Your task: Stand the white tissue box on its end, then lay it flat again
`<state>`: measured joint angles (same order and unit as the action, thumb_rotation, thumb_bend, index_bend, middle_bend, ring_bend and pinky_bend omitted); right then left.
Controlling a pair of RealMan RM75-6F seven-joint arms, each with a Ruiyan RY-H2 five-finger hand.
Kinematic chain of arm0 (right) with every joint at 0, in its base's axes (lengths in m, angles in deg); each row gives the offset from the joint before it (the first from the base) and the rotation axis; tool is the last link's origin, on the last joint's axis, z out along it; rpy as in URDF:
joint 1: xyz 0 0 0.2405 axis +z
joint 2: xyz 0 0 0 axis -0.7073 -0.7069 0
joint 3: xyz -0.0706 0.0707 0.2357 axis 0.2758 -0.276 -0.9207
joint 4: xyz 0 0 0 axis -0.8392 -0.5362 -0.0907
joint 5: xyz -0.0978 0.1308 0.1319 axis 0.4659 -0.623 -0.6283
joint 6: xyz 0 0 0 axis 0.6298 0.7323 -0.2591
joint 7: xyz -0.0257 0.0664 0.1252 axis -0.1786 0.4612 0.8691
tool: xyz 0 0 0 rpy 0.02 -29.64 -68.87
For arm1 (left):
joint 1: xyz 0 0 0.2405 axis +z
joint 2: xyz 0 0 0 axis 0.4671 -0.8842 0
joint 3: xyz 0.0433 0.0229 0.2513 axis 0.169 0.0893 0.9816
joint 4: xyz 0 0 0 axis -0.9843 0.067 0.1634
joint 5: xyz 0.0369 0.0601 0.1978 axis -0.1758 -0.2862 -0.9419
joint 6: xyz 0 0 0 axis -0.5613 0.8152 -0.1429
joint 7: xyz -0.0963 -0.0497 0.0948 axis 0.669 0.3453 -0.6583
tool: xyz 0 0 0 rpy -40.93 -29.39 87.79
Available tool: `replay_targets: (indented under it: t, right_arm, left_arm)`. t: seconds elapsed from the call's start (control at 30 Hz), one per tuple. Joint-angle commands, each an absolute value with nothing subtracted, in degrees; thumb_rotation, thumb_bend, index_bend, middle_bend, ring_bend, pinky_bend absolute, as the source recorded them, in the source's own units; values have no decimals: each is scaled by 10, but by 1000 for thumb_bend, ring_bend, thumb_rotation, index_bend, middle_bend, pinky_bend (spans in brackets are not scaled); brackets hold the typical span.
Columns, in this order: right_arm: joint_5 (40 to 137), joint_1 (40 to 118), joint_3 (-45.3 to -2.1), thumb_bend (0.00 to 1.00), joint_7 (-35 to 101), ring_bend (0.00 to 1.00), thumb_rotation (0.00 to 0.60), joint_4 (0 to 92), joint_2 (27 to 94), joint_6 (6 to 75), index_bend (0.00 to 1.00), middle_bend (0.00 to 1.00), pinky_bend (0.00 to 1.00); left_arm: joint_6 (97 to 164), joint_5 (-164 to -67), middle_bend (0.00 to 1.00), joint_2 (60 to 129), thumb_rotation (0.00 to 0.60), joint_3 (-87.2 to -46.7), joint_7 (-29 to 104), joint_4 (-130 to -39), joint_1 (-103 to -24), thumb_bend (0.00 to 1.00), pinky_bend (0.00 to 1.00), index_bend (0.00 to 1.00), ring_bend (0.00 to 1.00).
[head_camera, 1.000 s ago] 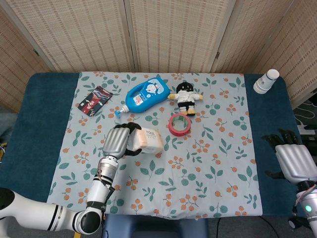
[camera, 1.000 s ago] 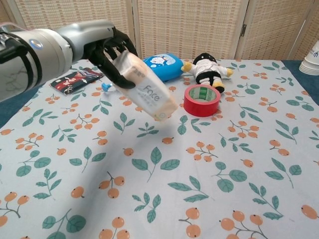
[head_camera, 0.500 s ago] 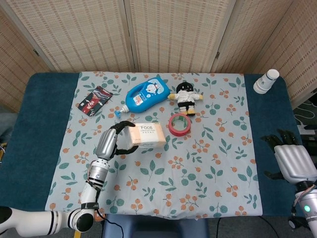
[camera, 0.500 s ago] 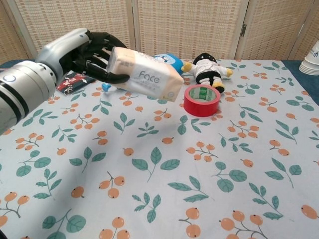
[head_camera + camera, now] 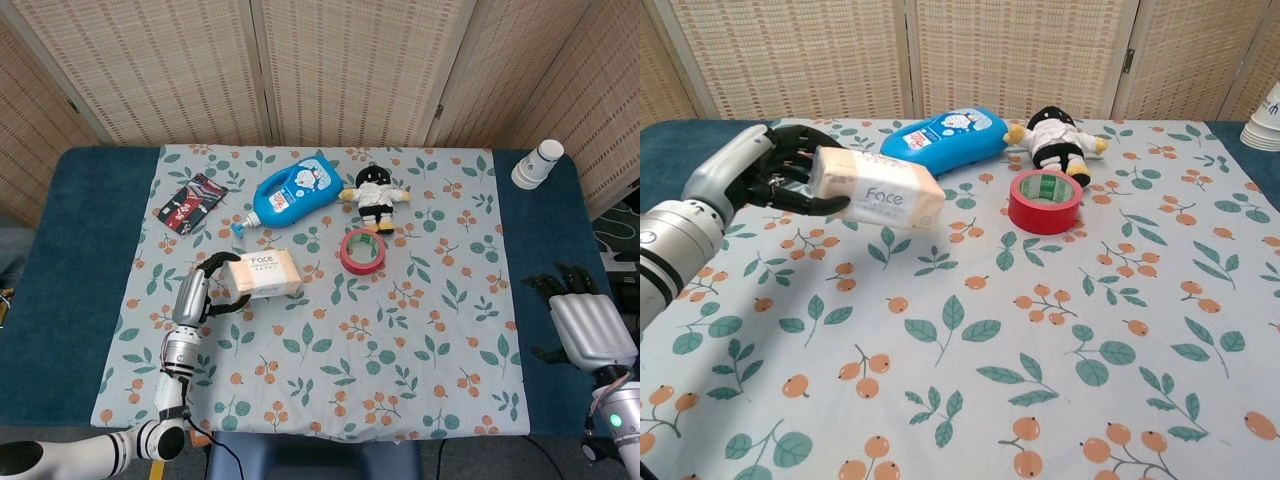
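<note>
Left hand (image 5: 760, 180) grips tissue box (image 5: 878, 201) lengthwise; right hand (image 5: 588, 322) hangs spread, holding nothing.

You have the white, soft-sided rectangular tissue box (image 5: 264, 275) (image 5: 878, 201) lying lengthwise, nearly level, its "Face" lettering turned up toward the cameras. It is left of centre above the leaf-and-berry patterned tablecloth (image 5: 420, 330) (image 5: 1060, 330), gripped at its left end by your left hand (image 5: 200, 292) (image 5: 760, 182); its underside is clear of the cloth.
</note>
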<state>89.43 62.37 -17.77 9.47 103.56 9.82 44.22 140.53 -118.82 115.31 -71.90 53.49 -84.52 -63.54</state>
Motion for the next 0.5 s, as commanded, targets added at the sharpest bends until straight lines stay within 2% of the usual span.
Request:
replay_targets:
  t: [0.03,0.5]
  right_arm:
    - [892,624,-178,53,94,0,600,1037,99,442,202,180,0]
    - [885,631,-172,54,80,0,600,1036,108,434,202,180,0]
  left_arm:
    - [1398,-1202,600,1163,600,-722,547,-826,-629,263,256,444,282]
    - [1417,-1280,597,1202,600,-700,604,-740,-604,261,265,444,282]
